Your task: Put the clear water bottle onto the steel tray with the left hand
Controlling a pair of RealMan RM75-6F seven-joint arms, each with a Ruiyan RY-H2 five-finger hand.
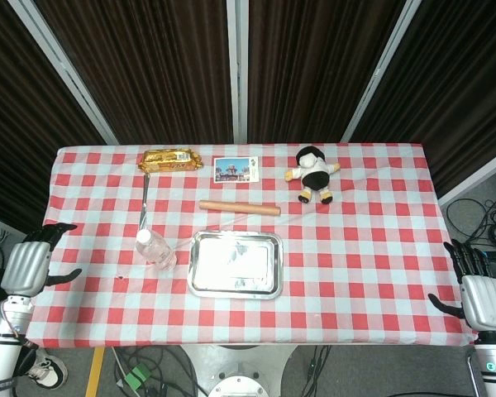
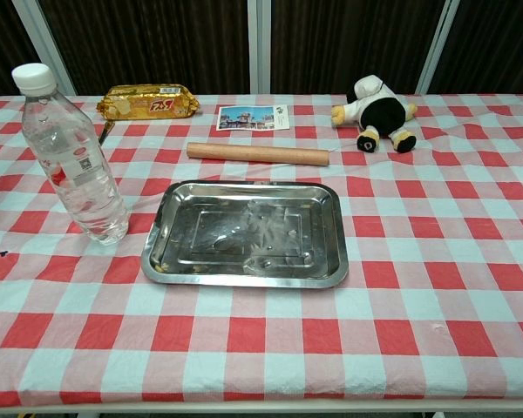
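Two hands flank the desk [image 1: 380, 248], which is covered in a red-and-white checked cloth, and neither touches anything on it. The left hand [image 1: 35, 263] hangs just off the desk's left edge in the head view, fingers apart and holding nothing; the right hand [image 1: 475, 291] sits off the right edge near the front corner, likewise spread and empty. Neither hand shows in the chest view. The clear water bottle [image 2: 72, 157] stands upright on the cloth with its white cap on, just beside the left side of the steel tray [image 2: 331, 261] but not touching it. The tray lies flat near the middle of the desk toward the front, its shiny bed bare. Behind the tray, a wooden rolling pin [image 2: 258, 154] lies crosswise, close to the tray's far rim yet apart from it. Further back, near the far edge, a golden snack packet [image 2: 148, 102] rests at the left, with a small picture card [image 2: 253, 117] just to its right. A plush toy [image 2: 375, 113] in black and white lies at the back right, well apart from the tray. A thin grey rod-like thing [image 1: 145, 201] runs from under the snack packet toward the bottle in the head view; what it is cannot be told. Dark curtains [image 1: 149, 66] hang behind the desk.
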